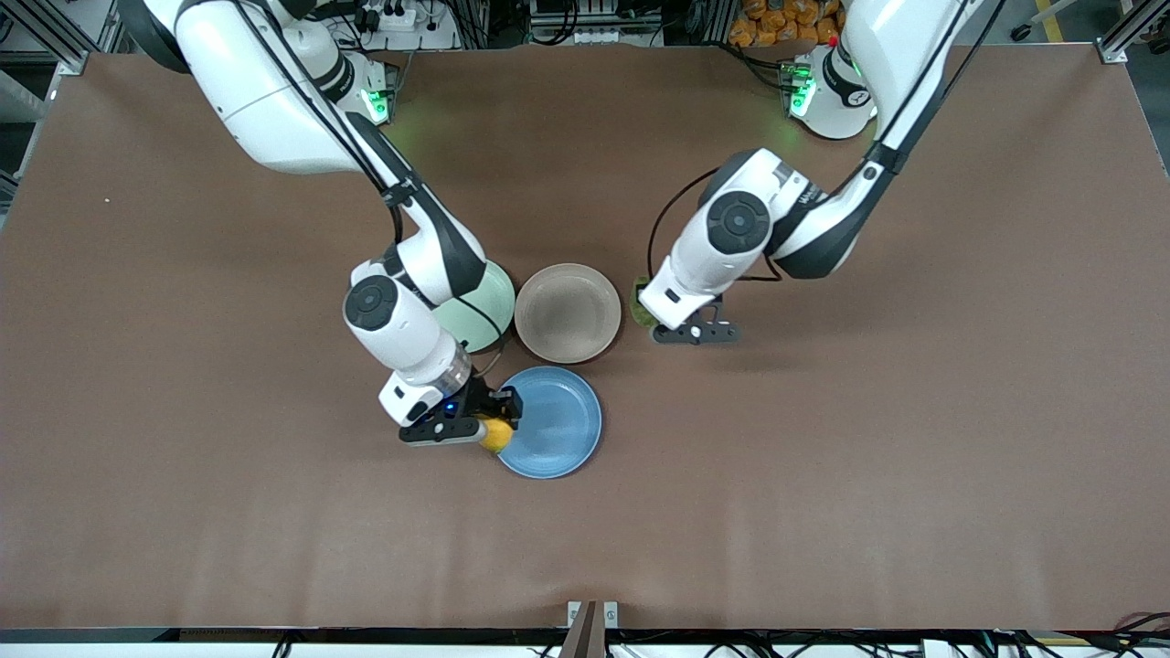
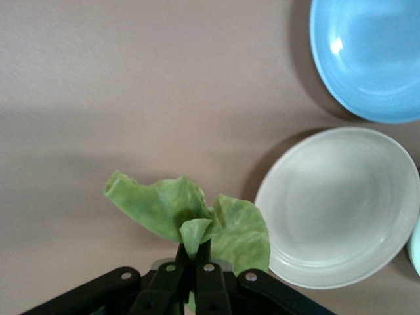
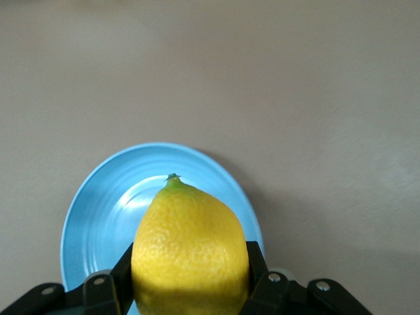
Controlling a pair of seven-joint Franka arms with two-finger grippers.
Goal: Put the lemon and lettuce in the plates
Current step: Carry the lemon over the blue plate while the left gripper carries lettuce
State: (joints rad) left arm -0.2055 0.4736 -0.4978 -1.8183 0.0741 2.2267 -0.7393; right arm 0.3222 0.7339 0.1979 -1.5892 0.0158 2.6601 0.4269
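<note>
Right gripper (image 1: 487, 429) over the blue plate's (image 1: 558, 425) rim, jaws clamped on the lemon (image 1: 496, 435). Left gripper (image 1: 681, 331) over the counter (image 1: 914, 411) just beside the beige plate (image 1: 568, 313), jaws closed on the lettuce (image 2: 190, 223).

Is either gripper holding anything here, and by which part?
Right gripper clamps the lemon across its sides; left gripper pinches the lettuce by its middle.
</note>
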